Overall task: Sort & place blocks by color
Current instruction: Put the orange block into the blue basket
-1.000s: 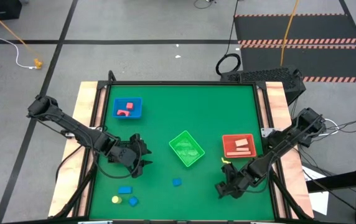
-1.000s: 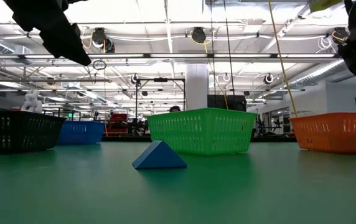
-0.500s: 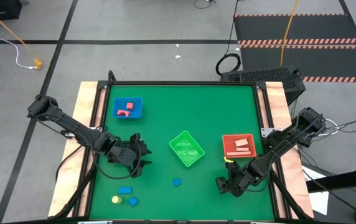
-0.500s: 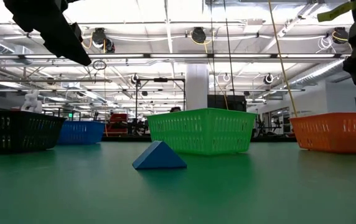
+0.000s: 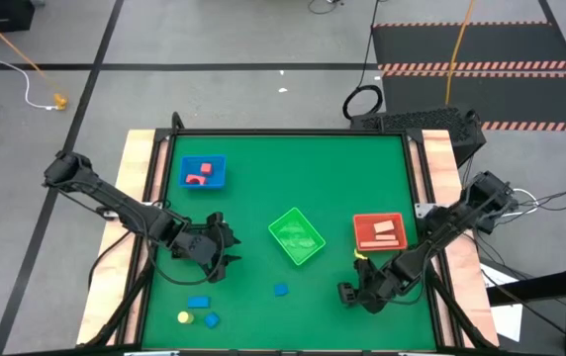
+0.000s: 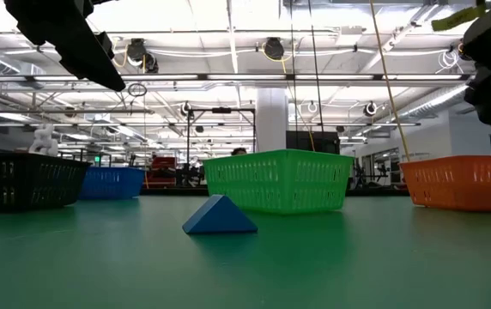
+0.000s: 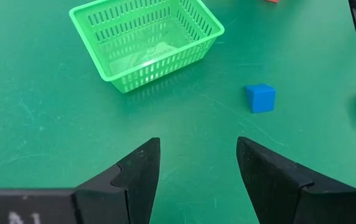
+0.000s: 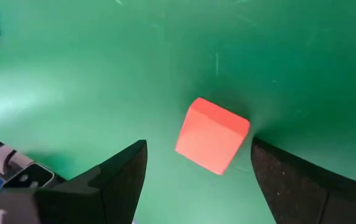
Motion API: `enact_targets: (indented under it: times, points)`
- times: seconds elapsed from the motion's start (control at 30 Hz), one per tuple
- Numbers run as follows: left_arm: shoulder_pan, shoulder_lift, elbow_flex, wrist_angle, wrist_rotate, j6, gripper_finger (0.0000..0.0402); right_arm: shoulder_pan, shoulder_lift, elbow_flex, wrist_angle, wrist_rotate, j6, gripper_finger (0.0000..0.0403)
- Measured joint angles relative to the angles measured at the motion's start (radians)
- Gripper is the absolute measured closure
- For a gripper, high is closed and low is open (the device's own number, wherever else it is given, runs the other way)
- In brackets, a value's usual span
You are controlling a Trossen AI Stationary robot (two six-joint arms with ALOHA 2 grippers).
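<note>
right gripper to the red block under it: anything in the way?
Nothing visible. In the right wrist view the red block lies alone on bare green table, between the open fingers of the right gripper; whether they touch it is unclear.

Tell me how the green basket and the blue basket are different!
The green basket sits turned at a slant near the middle of the table, while the blue basket sits straight near the far left corner. The blue basket holds red blocks; what lies in the green basket cannot be made out. In the low view the green basket looks nearer, the blue basket farther back. Both are small rectangular baskets with slotted sides, standing upright on the green table.
</note>
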Motion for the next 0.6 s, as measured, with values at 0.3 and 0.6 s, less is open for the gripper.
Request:
enact_targets:
  times: [0.3,0.6]
  points:
    - [0.0,0.0,0.0,-0.002,0.002,0.0,0.0188,0.0,0.084,0.002,-0.01,-0.044,-0.054,0.0168]
    - [0.0,0.0,0.0,-0.002,0.004,0.0,0.0188,0.001,0.086,0.001,-0.085,0.013,-0.121,0.0285]
